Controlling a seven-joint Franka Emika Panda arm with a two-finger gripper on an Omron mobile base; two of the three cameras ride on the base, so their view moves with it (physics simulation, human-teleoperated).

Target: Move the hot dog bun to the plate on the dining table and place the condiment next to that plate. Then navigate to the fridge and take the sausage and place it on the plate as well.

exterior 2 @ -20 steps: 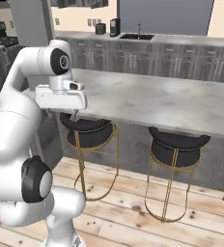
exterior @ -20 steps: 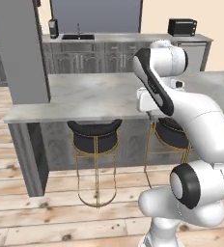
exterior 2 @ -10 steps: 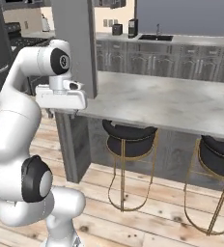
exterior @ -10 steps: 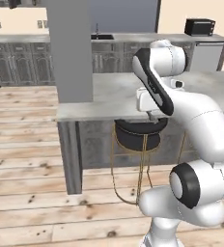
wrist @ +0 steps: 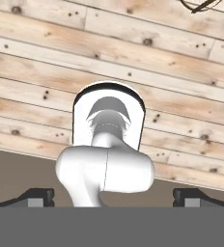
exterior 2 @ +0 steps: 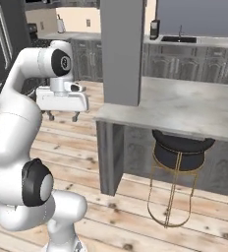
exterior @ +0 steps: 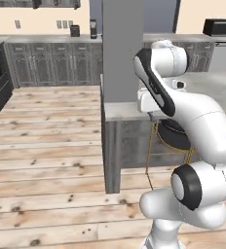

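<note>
You see the dining table (exterior 2: 185,106) cut off at right; arm hides part of stool (exterior: 171,133).

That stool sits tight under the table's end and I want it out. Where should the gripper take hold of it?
Probably one thin gold leg, approached from the open floor side. It would fit between open jaws, while the round black seat of the stool looks too wide and sits tucked under the table top.

Square grey pillar (exterior: 122,48) rising from counter end. Black round stool on gold legs (exterior 2: 181,170) tucked beneath. Pale plank wooden floor (exterior: 47,146). Grey panelled cabinets (exterior: 51,65) along back wall (black toaster oven (exterior: 218,26) on top, far right).
</note>
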